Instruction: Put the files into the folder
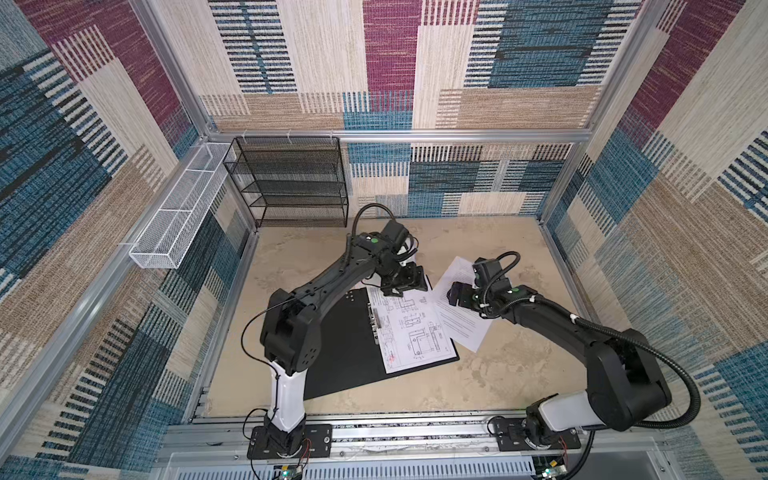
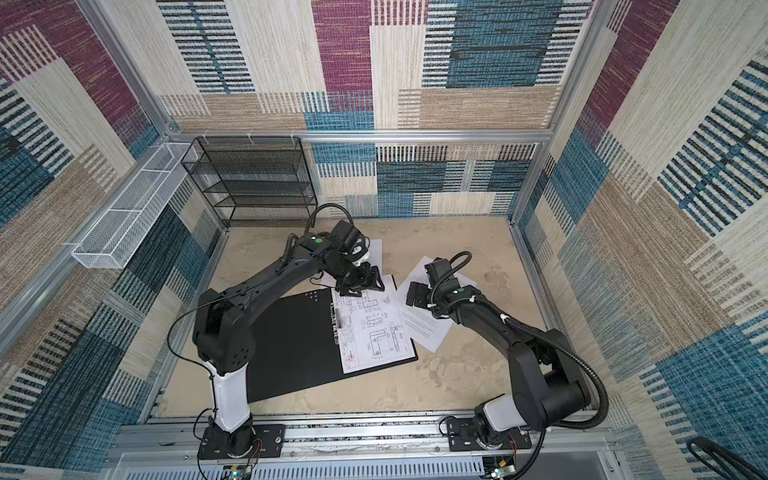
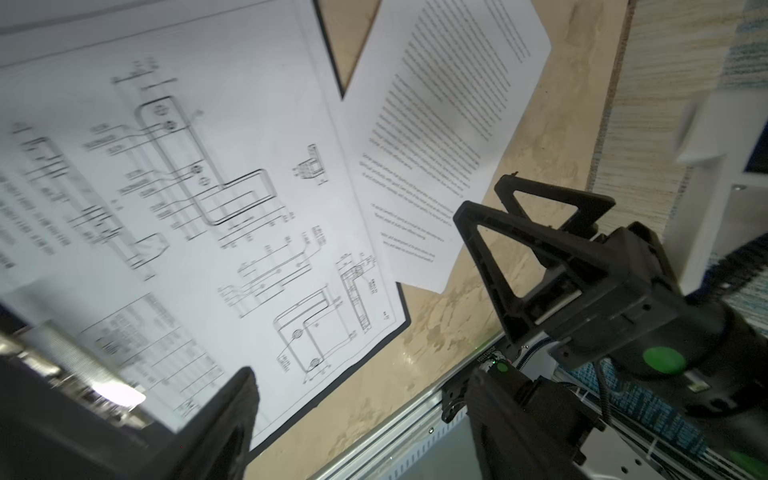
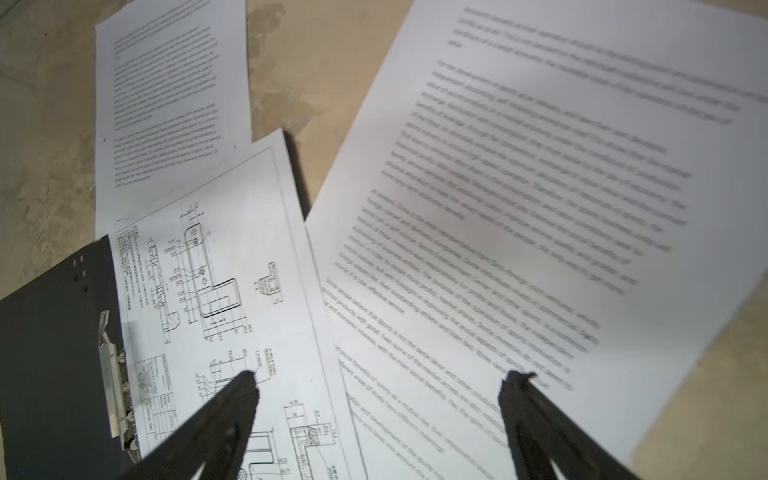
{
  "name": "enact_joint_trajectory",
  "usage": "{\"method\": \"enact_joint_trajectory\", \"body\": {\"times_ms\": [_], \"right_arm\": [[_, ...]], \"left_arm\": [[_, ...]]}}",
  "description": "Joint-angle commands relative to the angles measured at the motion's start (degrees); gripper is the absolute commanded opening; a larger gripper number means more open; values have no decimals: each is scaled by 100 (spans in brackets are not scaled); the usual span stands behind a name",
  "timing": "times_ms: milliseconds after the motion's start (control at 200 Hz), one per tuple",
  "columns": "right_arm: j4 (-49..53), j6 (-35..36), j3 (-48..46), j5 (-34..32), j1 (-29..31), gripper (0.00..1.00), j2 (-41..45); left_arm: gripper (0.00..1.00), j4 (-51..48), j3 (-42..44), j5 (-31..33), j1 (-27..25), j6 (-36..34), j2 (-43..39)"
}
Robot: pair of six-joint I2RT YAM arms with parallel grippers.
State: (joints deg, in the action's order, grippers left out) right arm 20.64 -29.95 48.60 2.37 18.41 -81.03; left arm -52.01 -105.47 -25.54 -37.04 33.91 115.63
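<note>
the folder (image 1: 340, 353) lies open and flat near the middle of the table (image 1: 498, 374), black inside up, its left half partly hidden under the left arm in both top views. the metal clip (image 1: 374, 322) runs along its spine. one of the files, a drawing sheet (image 1: 415, 332) with line drawings and a table, lies on the folder's right half, with its left edge at the clip.

a second file, a text sheet (image 1: 465, 328), lies turned at an angle just right of the folder. in the left wrist view its left edge (image 3: 374, 174) covers the folder's right border and seems to run under the drawing sheet (image 3: 208, 187), though i cannot be sure which lies on top. a third file, a far text sheet (image 2: 374, 249), lies beyond the folder's far edge, with its near end hidden by the drawing sheet (image 4: 216, 291).

the left gripper (image 1: 405, 278) hangs over the far right corner of the folder, its claw spread wide and holding nothing. the right gripper (image 1: 455, 295) hangs over the left part of the text sheet (image 4: 540, 208), close to the drawing sheet; its claw is spread wide too, with only paper showing between the fingers (image 4: 232, 407). whether either one touches the paper i cannot tell.

a black wire rack (image 1: 291, 183) stands at the far left, with a white mesh basket (image 1: 174, 224) on the left wall beside it.
</note>
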Motion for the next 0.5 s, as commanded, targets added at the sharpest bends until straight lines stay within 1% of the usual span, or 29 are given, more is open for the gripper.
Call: {"method": "enact_joint_trajectory", "body": {"times_ms": [0, 120, 200, 331, 496], "right_arm": [[-43, -10, -165, 28, -354, 97, 300], [-148, -19, -383, 358, -825, 100, 547], [-140, -15, -404, 490, -1035, 100, 588], [-122, -7, -387, 540, -1208, 100, 655], [-121, 54, -359, 633, -1434, 100, 640]], "left_arm": [[78, -39, -432, -194, -178, 115, 467], [78, 5, -917, -243, -358, 131, 1029], [78, 112, -1138, -287, -431, 140, 1300], [78, 213, -1449, -355, -531, 109, 1696], [77, 365, -1518, -403, -568, 152, 2046]]}}
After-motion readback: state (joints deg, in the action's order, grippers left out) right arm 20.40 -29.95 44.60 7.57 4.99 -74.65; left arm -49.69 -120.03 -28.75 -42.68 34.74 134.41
